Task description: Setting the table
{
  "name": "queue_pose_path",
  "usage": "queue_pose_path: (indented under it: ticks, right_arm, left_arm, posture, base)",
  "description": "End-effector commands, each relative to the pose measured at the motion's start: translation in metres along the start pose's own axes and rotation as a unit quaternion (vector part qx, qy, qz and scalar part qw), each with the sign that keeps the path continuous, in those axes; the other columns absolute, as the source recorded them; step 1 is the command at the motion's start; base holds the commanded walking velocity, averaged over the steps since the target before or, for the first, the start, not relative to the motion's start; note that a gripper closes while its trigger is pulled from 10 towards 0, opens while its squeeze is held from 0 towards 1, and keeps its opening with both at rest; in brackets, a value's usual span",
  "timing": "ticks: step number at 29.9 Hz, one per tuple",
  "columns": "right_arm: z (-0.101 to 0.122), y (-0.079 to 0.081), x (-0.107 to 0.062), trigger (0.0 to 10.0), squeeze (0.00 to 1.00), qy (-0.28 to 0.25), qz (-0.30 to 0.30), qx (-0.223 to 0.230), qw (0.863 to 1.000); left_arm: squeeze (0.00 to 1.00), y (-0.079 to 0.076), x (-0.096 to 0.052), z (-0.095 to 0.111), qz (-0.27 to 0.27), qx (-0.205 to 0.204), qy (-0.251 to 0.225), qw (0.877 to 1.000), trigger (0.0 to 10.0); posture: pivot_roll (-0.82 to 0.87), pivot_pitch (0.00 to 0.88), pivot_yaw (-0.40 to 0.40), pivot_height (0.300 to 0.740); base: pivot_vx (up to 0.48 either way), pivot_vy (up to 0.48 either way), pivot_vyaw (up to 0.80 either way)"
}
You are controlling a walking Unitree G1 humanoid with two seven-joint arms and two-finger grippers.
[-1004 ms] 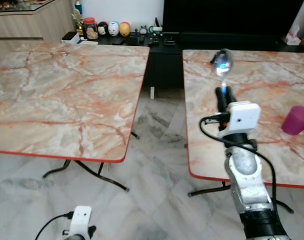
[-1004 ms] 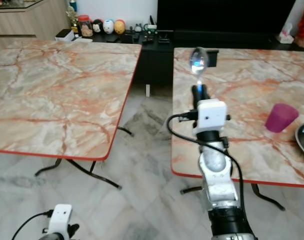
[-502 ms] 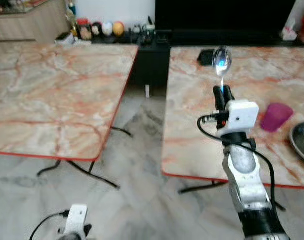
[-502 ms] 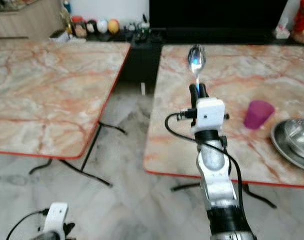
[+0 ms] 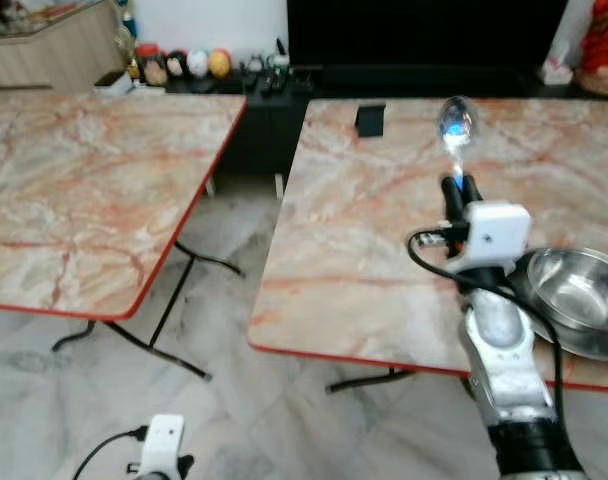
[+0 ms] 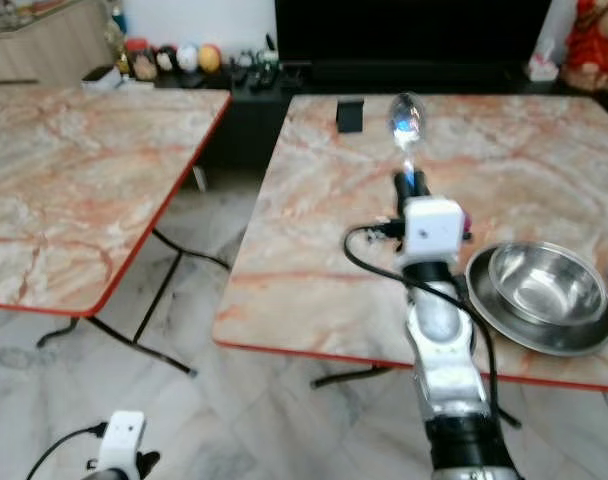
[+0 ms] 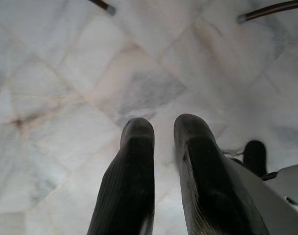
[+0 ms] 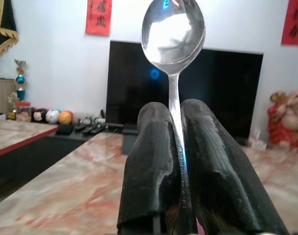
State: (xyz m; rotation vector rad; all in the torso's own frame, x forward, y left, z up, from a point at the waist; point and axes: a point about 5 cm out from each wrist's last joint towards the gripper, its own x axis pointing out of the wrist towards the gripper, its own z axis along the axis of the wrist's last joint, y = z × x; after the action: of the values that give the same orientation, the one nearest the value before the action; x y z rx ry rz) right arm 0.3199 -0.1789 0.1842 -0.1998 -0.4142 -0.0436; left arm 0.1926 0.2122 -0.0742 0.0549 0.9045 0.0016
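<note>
A shiny metal spoon [image 6: 406,115] stands upright in my right gripper [image 6: 411,185], which is shut on its handle. The gripper is raised over the right marble table [image 6: 314,290], near its middle. In the right wrist view the spoon [image 8: 173,29] rises from between the two black fingers [image 8: 154,147], bowl end up. A steel bowl [image 6: 542,285] sits in a steel plate [image 6: 494,325] on the table just right of my arm. My left gripper [image 7: 161,129] hangs low over the floor, shut with nothing in it.
A second marble table [image 6: 74,180] stands to the left, across a gap of grey marble floor [image 6: 184,400]. A small black object [image 6: 350,114] sits at the right table's far edge. Behind are a dark TV console with trinkets [image 6: 184,58] and a red figurine [image 6: 589,45].
The camera has swung right: both tables slide left in the picture and the steel bowl and plate come into view. The purple cup is now hidden behind my right gripper, which still holds the spoon.
</note>
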Motion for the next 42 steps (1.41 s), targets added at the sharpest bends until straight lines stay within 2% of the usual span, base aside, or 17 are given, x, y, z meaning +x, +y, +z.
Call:
queue_pose_path:
  ticks: [1,9,17,28,37,42]
  right_arm:
    - [0.006,0.009,0.003,10.0,0.00,-0.012,0.009,0.009,1.000]
    - [0.007,0.008,0.005,10.0,0.00,-0.015,0.010,0.007,1.000]
    - [0.002,0.002,-0.001,10.0,0.00,-0.004,-0.001,0.001,1.000]
    - [-0.002,-0.005,-0.001,10.0,0.00,0.012,-0.029,-0.001,1.000]
    - [-0.003,-0.003,-0.001,10.0,0.00,0.014,-0.029,0.005,0.999]
    - [-0.003,-0.004,0.000,10.0,0.00,0.022,-0.024,0.015,0.999]
  left_arm:
    - [0.00,0.008,-0.002,-0.006,0.010,0.007,0.013,1.000,10.0]
    - [0.00,0.009,-0.003,-0.008,0.009,0.009,0.015,1.000,10.0]
    - [0.00,0.008,-0.003,-0.009,0.007,0.011,0.017,1.000,10.0]
    - [0.00,0.007,-0.003,-0.009,0.009,0.008,0.017,1.000,10.0]
    - [0.00,0.009,-0.003,-0.009,0.010,0.006,0.019,1.000,10.0]
    - [0.00,0.009,-0.003,-0.008,0.010,0.007,0.018,1.000,10.0]
  posture:
    - [-0.07,0.000,0.037,0.740]
    - [-0.07,0.000,0.041,0.740]
    - [-0.08,0.000,0.042,0.740]
    - [-0.07,0.000,0.043,0.740]
    - [-0.07,0.000,0.044,0.740]
    - [-0.07,0.000,0.045,0.740]
  base:
    - [0.000,-0.364,0.00]
    - [0.000,-0.362,0.00]
    - [0.000,-0.364,0.00]
    - [0.000,-0.363,-0.08]
    - [0.000,0.000,-0.65]
    - [0.000,0.000,0.00]
